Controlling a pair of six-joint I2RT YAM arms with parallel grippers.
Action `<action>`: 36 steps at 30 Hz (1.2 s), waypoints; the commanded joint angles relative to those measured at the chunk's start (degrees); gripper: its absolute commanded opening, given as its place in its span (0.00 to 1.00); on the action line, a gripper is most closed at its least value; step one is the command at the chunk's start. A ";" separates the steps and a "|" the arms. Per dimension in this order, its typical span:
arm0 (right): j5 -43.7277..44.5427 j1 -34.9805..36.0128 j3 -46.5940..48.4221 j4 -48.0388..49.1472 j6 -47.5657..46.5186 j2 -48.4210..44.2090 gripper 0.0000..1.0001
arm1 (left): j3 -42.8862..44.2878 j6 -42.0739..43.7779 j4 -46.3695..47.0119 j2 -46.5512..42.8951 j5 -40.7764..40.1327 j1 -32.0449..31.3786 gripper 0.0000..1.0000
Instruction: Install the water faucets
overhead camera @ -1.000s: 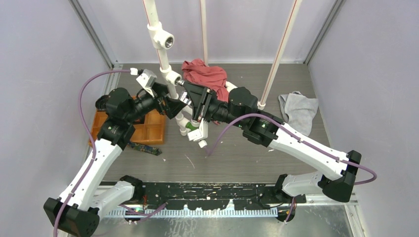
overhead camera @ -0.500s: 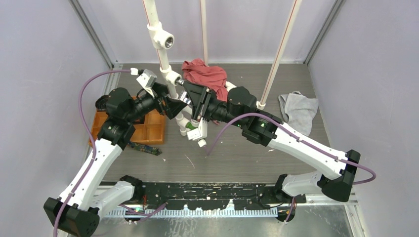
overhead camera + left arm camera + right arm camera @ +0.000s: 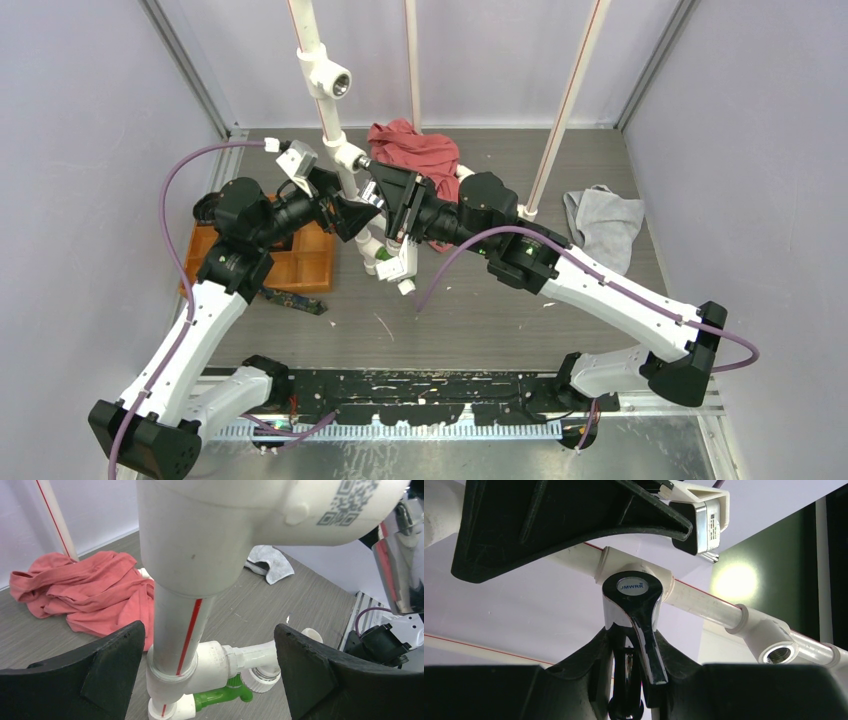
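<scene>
A white upright pipe [image 3: 326, 115] carries tee fittings. My right gripper [image 3: 380, 203] is shut on the shiny silver faucet [image 3: 371, 201] and holds it against the pipe's middle tee. In the right wrist view the faucet [image 3: 634, 610] sits clamped in my right gripper [image 3: 636, 680], its capped end at a tee [image 3: 659, 577]. My left gripper [image 3: 350, 212] is open and straddles the pipe. In the left wrist view the left gripper [image 3: 207, 675] has gaps on both sides of the pipe [image 3: 180, 625]. A green tap [image 3: 225, 694] sits in the lowest fitting, also seen from above [image 3: 385, 256].
An open threaded tee [image 3: 331, 79] sits high on the pipe, also visible in the right wrist view [image 3: 776, 652]. A red cloth [image 3: 420, 152] lies behind the pipe, a grey cloth [image 3: 605, 225] at the right, an orange tray [image 3: 305, 258] at the left. Two thin poles [image 3: 565, 110] [image 3: 412, 60] stand behind.
My right arm has edged slightly left and back with the silver faucet held at the pipe. The left arm has not moved.
</scene>
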 commanded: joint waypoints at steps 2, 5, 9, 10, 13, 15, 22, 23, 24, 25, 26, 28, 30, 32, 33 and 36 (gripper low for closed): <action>-0.04 0.13 3.39 5.53 -16.09 -0.18 0.00 | 1.82 -0.51 2.16 -0.10 1.01 -0.26 0.99; -0.38 0.11 3.40 5.33 -16.17 0.02 0.00 | 1.84 -0.82 2.42 -0.04 1.15 -0.25 0.99; -0.72 0.14 3.55 5.32 -16.15 0.21 0.00 | 1.88 -1.33 2.84 0.17 1.69 -0.25 0.99; -0.77 0.27 3.56 5.32 -16.22 0.26 0.00 | 1.80 -1.50 2.95 0.30 1.81 -0.26 0.99; -0.94 0.35 3.51 5.32 -16.19 0.36 0.00 | 1.82 -1.83 3.32 0.42 2.01 -0.30 0.99; -0.95 0.48 3.43 5.32 -16.21 0.28 0.00 | 1.86 -2.01 3.50 0.58 2.10 -0.24 0.99; -0.74 1.27 3.31 5.31 -16.40 0.09 0.00 | 2.17 -2.06 3.83 1.27 1.49 -0.33 1.00; -0.76 1.30 3.31 5.33 -16.42 0.16 0.00 | 2.09 -2.02 3.90 1.42 1.57 -0.31 1.00; -0.70 1.40 3.33 5.33 -16.42 0.11 0.00 | 2.02 -1.98 3.89 1.50 1.64 -0.31 0.99; -0.71 1.46 3.26 5.33 -16.56 0.09 0.00 | 1.88 -1.71 3.82 1.53 1.66 -0.33 0.99; -0.69 1.58 3.22 5.24 -16.53 0.25 0.00 | 1.64 -1.15 3.51 1.55 1.50 -0.33 0.98; -0.69 1.77 3.23 5.24 -16.57 0.23 0.00 | 0.74 -0.04 3.09 1.29 1.05 -0.48 0.97; -0.54 1.79 3.29 5.15 -16.48 0.42 0.00 | -0.07 0.53 3.22 0.89 0.30 -0.68 0.97; -0.44 1.79 3.52 4.88 -16.43 0.60 0.00 | -0.69 1.01 3.39 0.72 0.29 -0.84 0.95; -0.38 1.77 3.66 4.88 -16.48 0.73 0.00 | -0.91 1.60 3.34 0.60 0.13 -1.04 0.95; -0.25 1.82 3.91 4.80 -16.48 0.92 0.00 | -1.60 3.01 2.88 0.53 -0.53 -1.45 0.94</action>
